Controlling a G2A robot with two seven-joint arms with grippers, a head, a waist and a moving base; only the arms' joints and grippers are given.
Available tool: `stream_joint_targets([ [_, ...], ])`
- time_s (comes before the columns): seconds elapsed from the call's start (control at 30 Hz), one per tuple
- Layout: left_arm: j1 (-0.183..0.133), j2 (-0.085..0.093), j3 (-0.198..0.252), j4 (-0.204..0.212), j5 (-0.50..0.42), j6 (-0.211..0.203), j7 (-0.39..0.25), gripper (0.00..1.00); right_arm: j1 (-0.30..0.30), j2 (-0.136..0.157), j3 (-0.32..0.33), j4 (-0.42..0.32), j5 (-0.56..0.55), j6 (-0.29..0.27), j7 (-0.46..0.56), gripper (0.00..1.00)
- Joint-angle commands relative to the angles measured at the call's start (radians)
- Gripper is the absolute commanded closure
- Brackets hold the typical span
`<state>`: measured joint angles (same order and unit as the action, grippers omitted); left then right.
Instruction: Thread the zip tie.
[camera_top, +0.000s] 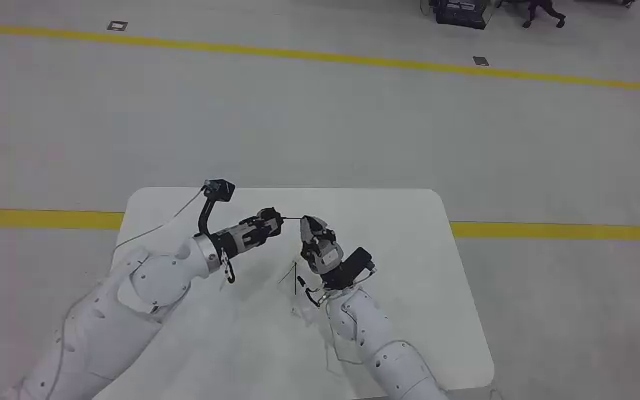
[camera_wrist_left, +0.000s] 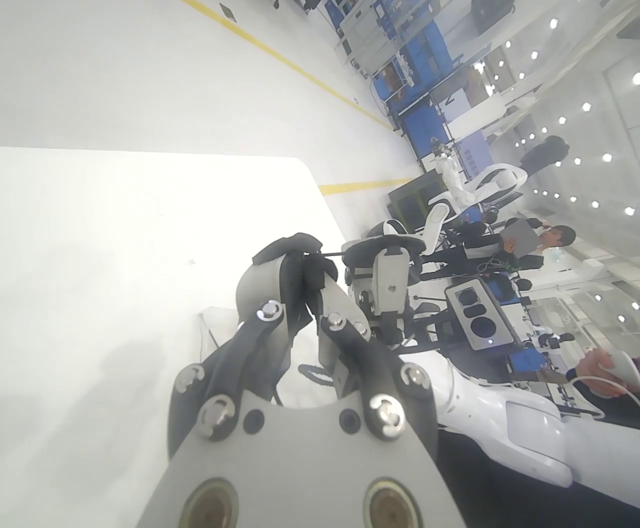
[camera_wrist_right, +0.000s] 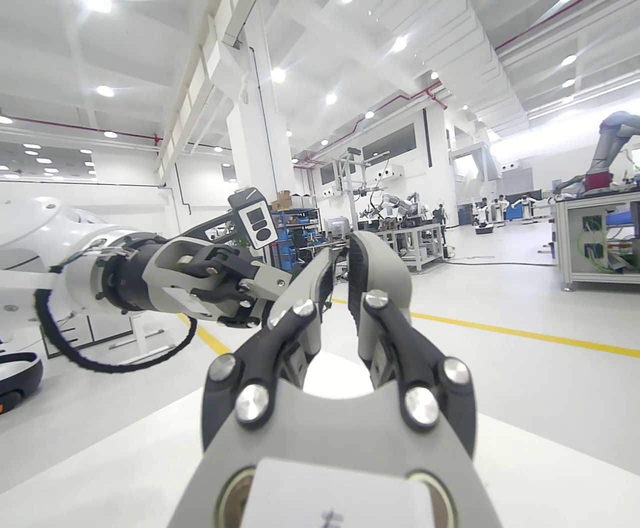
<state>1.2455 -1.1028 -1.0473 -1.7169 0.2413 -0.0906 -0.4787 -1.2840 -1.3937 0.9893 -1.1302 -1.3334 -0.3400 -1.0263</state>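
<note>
- Pinching one end of the zip tie (camera_top: 289, 217) in the left gripper (camera_top: 271, 218), fingers pressed together on it, well above the counter (camera_top: 400, 260)
- Meeting the other end with the right gripper (camera_top: 307, 224), fingertips drawn close together and apparently nipping the strap, though too fine at that spot to be sure of the contact
- Showing up as a thin dark line bridging the short gap between the two grippers, hanging in the air and touching nothing on the counter
- Running with its long axis straight from one gripper to the other, roughly level, crossing the robot's front from left to right
- Pointing tip to tip, both grippers already at the tie, neither one nearer than the other
- Not managing to tell which end is the head and which the tail, both being too small and partly hidden by the finger pads
- Judging this as the lining-up or feeding part of the threading, with the tie not visibly closed into a loop
- Depending, for the coming move, on keeping the free end on that same line into the head's slot
- Risking a miss or a bowed strap through any sideways drift or twist of either wrist, the tie looking thin and springy
</note>
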Motion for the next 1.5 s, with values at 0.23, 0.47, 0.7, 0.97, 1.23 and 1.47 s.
stream_joint_targets([
  [0.23, 0.004, 0.001, 0.000, -0.008, 0.000, -0.005, -0.003, 1.00, 0.001, 0.001, 0.002, -0.002, -0.009, 0.000, -0.003, 1.00],
  [0.47, 0.005, 0.001, 0.000, -0.012, -0.004, -0.009, -0.004, 1.00, 0.000, 0.001, -0.004, -0.003, -0.014, 0.000, 0.001, 1.00],
  [0.7, 0.008, 0.002, 0.001, -0.015, -0.006, -0.010, -0.006, 1.00, 0.000, 0.003, -0.007, -0.002, -0.019, 0.000, 0.002, 1.00],
  [0.97, 0.009, 0.002, 0.001, -0.015, -0.006, -0.009, -0.004, 1.00, -0.004, 0.004, -0.005, 0.000, -0.021, 0.000, 0.001, 0.03],
  [1.23, 0.008, 0.002, 0.000, -0.012, 0.003, -0.003, 0.005, 1.00, -0.024, 0.012, 0.026, -0.024, -0.024, 0.004, -0.013, 0.00],
  [1.47, 0.008, 0.002, 0.000, -0.012, 0.003, -0.003, 0.005, 1.00, -0.064, 0.036, 0.103, -0.044, -0.051, 0.006, -0.029, 0.00],
])
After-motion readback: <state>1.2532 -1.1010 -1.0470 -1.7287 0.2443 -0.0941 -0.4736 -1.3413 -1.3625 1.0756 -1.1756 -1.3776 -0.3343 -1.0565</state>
